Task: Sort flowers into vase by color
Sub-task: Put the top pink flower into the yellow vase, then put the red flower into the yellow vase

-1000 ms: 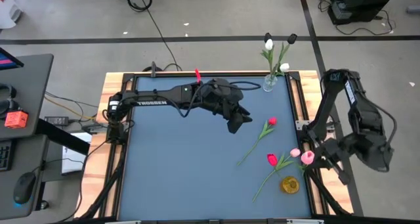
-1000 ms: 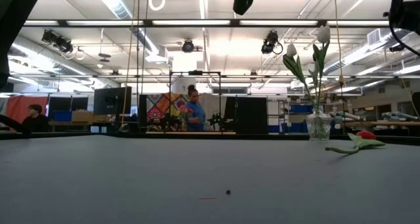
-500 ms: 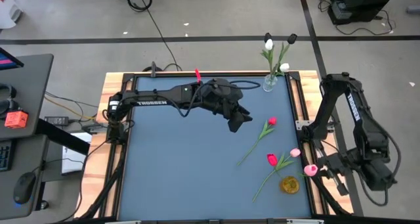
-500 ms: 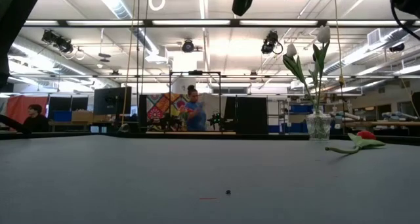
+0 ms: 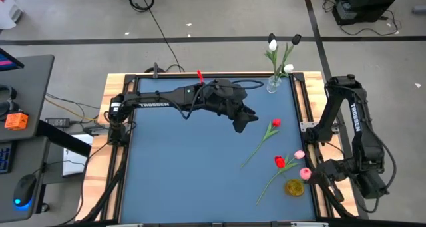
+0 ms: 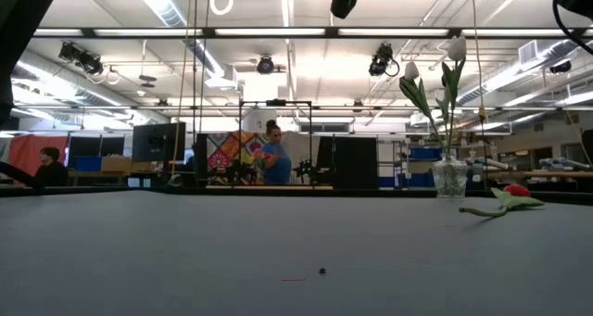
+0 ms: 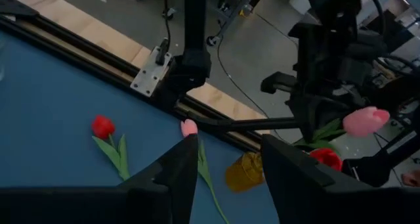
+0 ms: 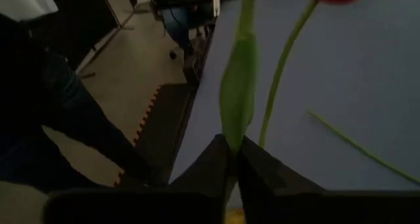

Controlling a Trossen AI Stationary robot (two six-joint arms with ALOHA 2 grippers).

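My right gripper (image 5: pixel 318 174) is at the table's right near corner, shut on a pink tulip (image 5: pixel 305 174) beside the yellow vase (image 5: pixel 293 186). A red tulip (image 5: pixel 279 162) slants up by that vase; whether it stands in it I cannot tell. Another pink tulip (image 5: pixel 299 155) and a second red tulip (image 5: pixel 275 123) lie flat on the blue mat. The clear vase (image 5: pixel 274 84) at the far right holds white and black tulips (image 5: pixel 272 46). My left gripper (image 5: pixel 243 120) hangs open above the table's middle, touching nothing. My right gripper pinches the pink tulip's green stem (image 8: pixel 234 129) between its two shut fingers, just below a long leaf (image 8: pixel 237 86). The stem runs on away from the fingertips, in line with them. The flower is lifted clear of the mat, its head (image 7: pixel 364 121) in the air above the yellow vase.
The table's wooden frame (image 5: pixel 307 114) and the right arm's base stand close to the yellow vase. The mat's left half (image 5: pixel 173 167) holds no objects. People and monitors show in the room beyond the far edge (image 6: pixel 273 154).
My right gripper has carried the pink tulip toward the table's near edge, then a little left toward the yellow vase, its arm folding down. The pink head now sits beside the vase. The red tulip's head by the vase has shifted slightly.
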